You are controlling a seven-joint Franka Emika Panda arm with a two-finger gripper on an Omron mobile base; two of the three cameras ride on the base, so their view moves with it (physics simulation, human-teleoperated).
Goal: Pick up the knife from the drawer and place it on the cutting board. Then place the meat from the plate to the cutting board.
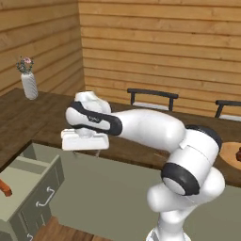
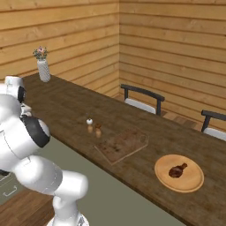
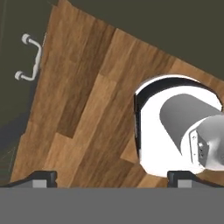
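Observation:
The drawer (image 1: 29,182) stands pulled out at the lower left, pale grey-green, with a silver bar handle (image 1: 45,196) on its front. Inside it, at the picture's left edge, lies the knife (image 1: 4,188); just its orange-red handle shows. My gripper (image 1: 86,151) hangs above and to the right of the drawer, pointing down at the floor. In the hand view the gripper (image 3: 113,179) is open and holds nothing. The dark cutting board (image 2: 121,145) lies on the counter. To its right, the tan plate (image 2: 190,181) carries the meat (image 2: 177,170).
Two small shakers (image 2: 94,127) stand just left of the board. A white vase (image 2: 43,68) with flowers is at the counter's far end. Two dark chairs (image 2: 142,98) stand behind the counter. My own base (image 3: 175,131) and wooden floor lie below the hand.

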